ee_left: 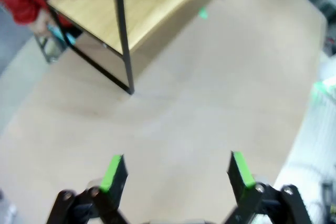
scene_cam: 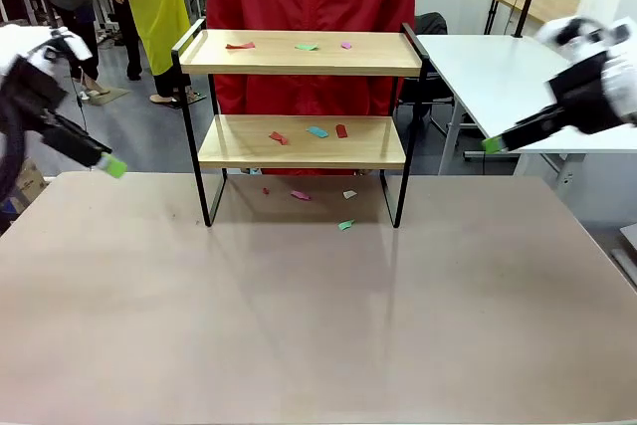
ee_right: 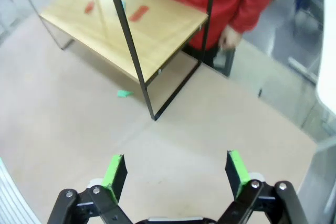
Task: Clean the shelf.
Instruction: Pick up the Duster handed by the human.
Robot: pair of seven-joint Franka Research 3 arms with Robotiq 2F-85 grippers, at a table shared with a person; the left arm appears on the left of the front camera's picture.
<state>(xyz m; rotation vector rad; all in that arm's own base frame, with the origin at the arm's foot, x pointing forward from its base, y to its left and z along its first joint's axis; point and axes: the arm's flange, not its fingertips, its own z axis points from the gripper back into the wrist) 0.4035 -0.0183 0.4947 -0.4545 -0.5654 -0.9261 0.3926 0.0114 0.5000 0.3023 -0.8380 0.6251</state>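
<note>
**Two-tier shelf [scene_cam: 299,59] littered, both arms empty**

Front: the shelf stands far back on the bench [scene_cam: 318,325], coloured scraps [scene_cam: 317,131] on both boards. The left fingers [scene_cam: 114,167] and right fingers [scene_cam: 491,145] flank it, apart from it.
Left wrist: the fingers [ee_left: 112,174] are spread and empty.
Right wrist: the fingers [ee_right: 237,167] are spread and empty.

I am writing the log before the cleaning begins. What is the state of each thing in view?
Two-tier light wooden shelf in black metal frame: upright, not yet cleaned.
Small coloured scraps: lying loose on both boards and on the table beneath.
Beige table: littered under the shelf.
Left gripper: open, empty.
Right gripper: open, empty.
</note>
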